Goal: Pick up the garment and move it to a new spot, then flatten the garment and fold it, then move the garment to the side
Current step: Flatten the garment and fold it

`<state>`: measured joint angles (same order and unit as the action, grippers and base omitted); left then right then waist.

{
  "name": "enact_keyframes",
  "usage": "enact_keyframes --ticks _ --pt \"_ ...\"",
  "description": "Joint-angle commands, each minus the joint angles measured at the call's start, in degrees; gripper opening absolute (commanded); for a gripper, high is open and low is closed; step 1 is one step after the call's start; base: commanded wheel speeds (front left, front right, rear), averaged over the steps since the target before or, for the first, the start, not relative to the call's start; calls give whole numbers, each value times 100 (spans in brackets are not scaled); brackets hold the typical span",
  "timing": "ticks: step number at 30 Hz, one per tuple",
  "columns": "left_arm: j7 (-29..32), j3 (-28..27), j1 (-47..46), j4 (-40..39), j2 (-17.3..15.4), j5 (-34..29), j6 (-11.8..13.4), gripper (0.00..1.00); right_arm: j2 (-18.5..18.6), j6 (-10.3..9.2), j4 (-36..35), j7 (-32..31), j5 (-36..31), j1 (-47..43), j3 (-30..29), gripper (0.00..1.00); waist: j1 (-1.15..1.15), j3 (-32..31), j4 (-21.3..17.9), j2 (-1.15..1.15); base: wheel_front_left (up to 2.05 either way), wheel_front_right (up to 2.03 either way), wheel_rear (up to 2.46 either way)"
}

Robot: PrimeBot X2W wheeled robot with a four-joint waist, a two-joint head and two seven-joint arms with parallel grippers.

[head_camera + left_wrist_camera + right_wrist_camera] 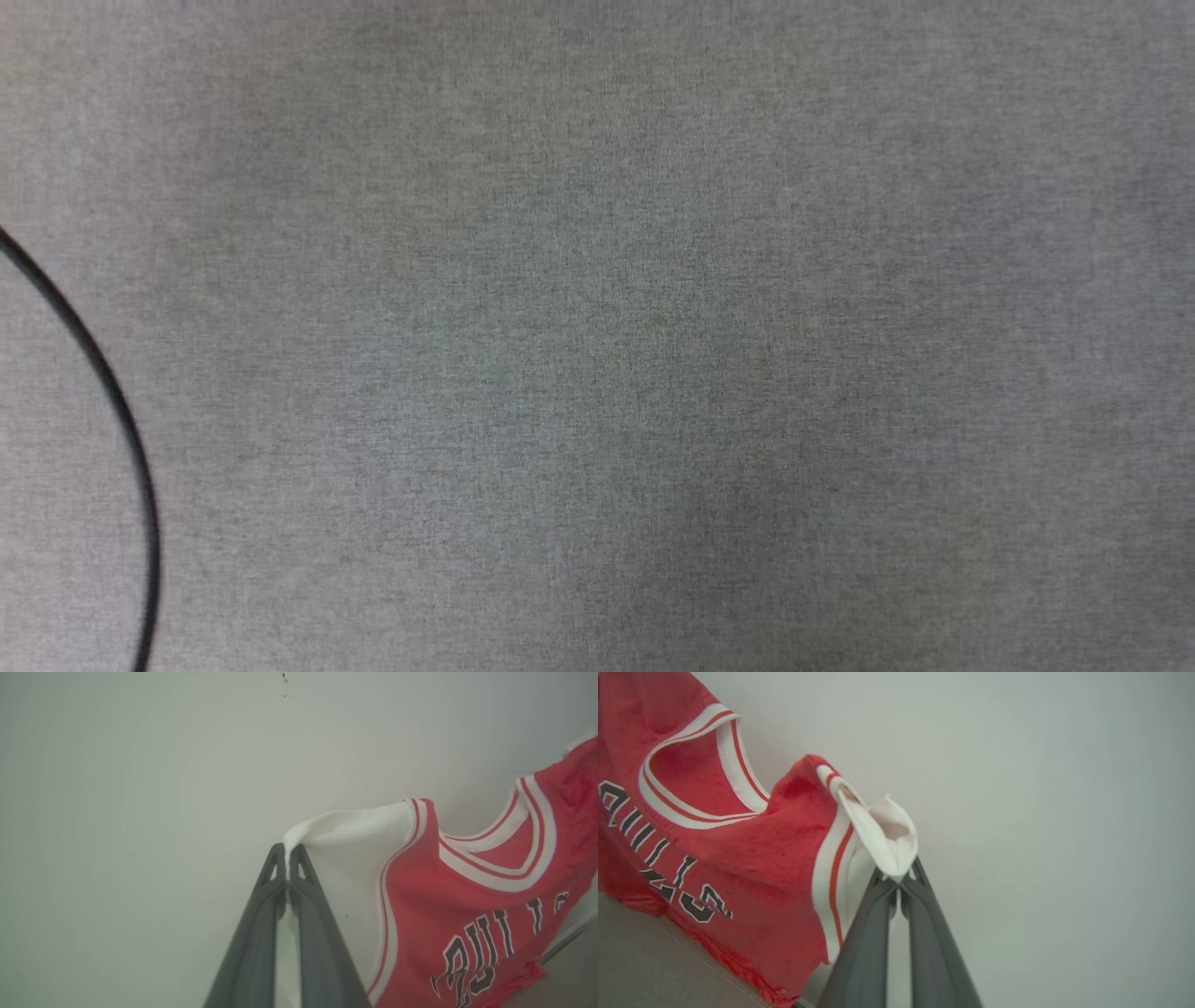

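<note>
The garment (467, 896) is a red jersey with short white sleeves, white-and-red trim and black lettering. It hangs in the air, stretched between my two grippers, in front of a pale wall. My left gripper (287, 851) is shut on a white fold of one sleeve. In the right wrist view my right gripper (899, 877) is shut on the edge of the other white sleeve. The jersey's lower hem reaches the grey table edge in both wrist views.
The head view looks down on a grey cloth-covered table (653, 355). A thin black cable (112, 392) curves across its left side. In the wrist views the table edge lies below the jersey's hem. Behind it stands a plain pale wall (140, 788).
</note>
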<state>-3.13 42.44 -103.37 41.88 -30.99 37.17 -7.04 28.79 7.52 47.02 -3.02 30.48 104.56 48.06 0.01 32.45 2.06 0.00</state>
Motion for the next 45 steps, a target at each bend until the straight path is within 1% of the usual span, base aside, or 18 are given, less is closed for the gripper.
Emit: enact_keyframes --ticks 1,7,12,15,18,21,25,28,32,34,35,39,41,45 --pt "-90 52 167 27 12 11 -11 0 -60 -6 52 67 86 -183 65 0 -1 -69 -8 0 0 0 0" --pt "-579 302 1271 24 -31 231 -27 0 -173 -6 118 498 460 -1160 539 0 -1 -474 -66 0 0 0 0" --pt "-875 392 2461 -264 -250 499 -32 0 -93 -6 -97 850 801 -2092 945 0 -1 -932 -136 0 0 0 0" --pt "-969 389 3308 -573 -451 700 74 0 6 -6 -252 1054 988 -2706 1118 0 -1 -1220 -185 0 0 0 0" --pt "-1030 372 4283 -964 -623 961 296 0 146 -5 -422 1212 1151 -3353 1282 0 -1 -1498 -201 0 0 0 0" --pt "-1076 353 5256 -1360 -880 1201 563 0 272 -5 -566 1331 1265 -3984 1375 0 -1 -1757 -241 0 0 0 0" --pt "-1118 393 6561 -2034 -1140 1470 1003 0 438 -5 -729 1465 1406 -4886 1456 0 -1 -2074 -269 0 0 0 0" --pt "-1139 386 7402 -2513 -1332 1696 1351 0 570 -5 -877 1528 1511 -5552 1419 0 -1 -2270 -269 0 0 0 0" --pt "-1175 304 8403 -2954 -1477 2015 1756 0 692 -5 -1071 1591 1527 -6391 1274 0 -1 -2498 -294 0 0 0 0" --pt "-1183 312 8798 -3134 -1571 2011 1947 0 748 -5 -1162 1617 1494 -6836 1176 0 -1 -2613 -289 0 0 0 0" --pt "-1183 312 8798 -3134 -1571 2011 1947 0 748 -5 -1162 1617 1494 -6836 1176 0 -1 -2613 -289 0 0 0 0" --pt "-1197 277 9485 -3459 -1661 2154 2237 0 839 -6 -1387 1636 1352 -7623 893 0 -1 -2787 -306 0 0 0 0" --pt "-1202 290 9739 -3566 -1690 2175 2344 0 867 -5 -1491 1590 1261 -8007 715 0 -1 -2871 -316 0 0 0 0" --pt "-1208 244 10182 -3681 -1687 2289 2479 0 904 -5 -1800 1381 1133 -8824 365 0 -1 -3012 -296 0 0 0 0"
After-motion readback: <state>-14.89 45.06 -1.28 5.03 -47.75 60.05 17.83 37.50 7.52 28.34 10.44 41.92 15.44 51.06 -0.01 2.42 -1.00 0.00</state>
